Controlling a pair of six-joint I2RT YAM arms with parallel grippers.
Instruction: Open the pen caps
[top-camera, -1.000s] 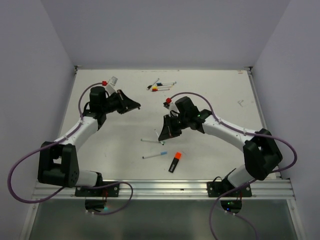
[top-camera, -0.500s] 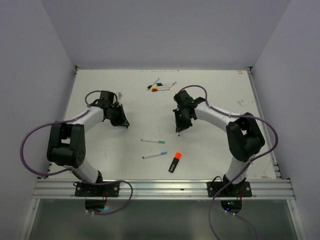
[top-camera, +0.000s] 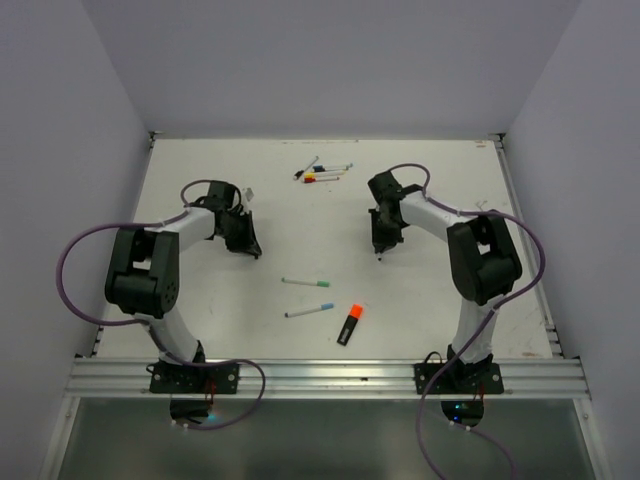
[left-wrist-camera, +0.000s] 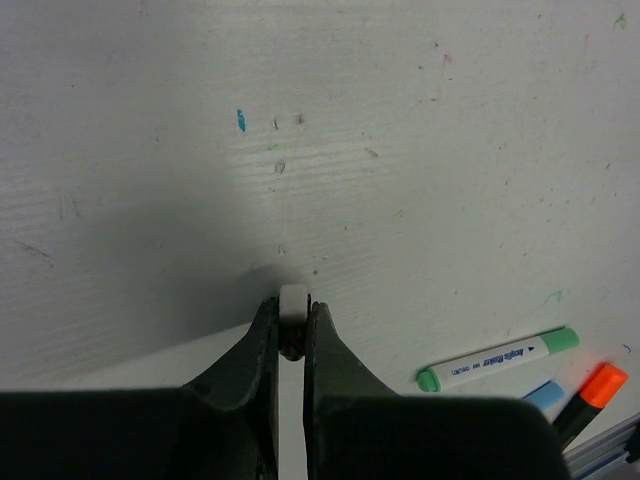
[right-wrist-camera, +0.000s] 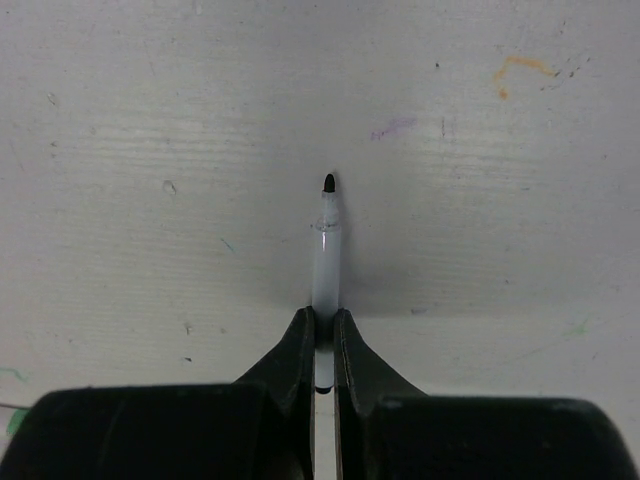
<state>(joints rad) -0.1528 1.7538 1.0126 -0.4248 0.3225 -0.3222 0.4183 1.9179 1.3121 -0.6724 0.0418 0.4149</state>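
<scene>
**Both arms have dipped down to the table (top-camera: 250, 330)**

Right gripper (right-wrist-camera: 322, 325) pinches a bare-tipped pen (right-wrist-camera: 326, 250) (cap off). Left gripper (left-wrist-camera: 292, 322) pinches a small pale bit (left-wrist-camera: 293, 298), maybe the cap. Next job, I think: lay both down gently, then go for the green pen (left-wrist-camera: 490, 361).

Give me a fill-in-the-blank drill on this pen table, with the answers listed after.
The right gripper is shut on an uncapped pen whose bare tip is ____. The left gripper is shut on a small pale piece; the capped pen seen whole in the left wrist view has ____ ends. The thick highlighter near the arms' bases has an ____ end.
Missing words: black; green; orange.
</scene>
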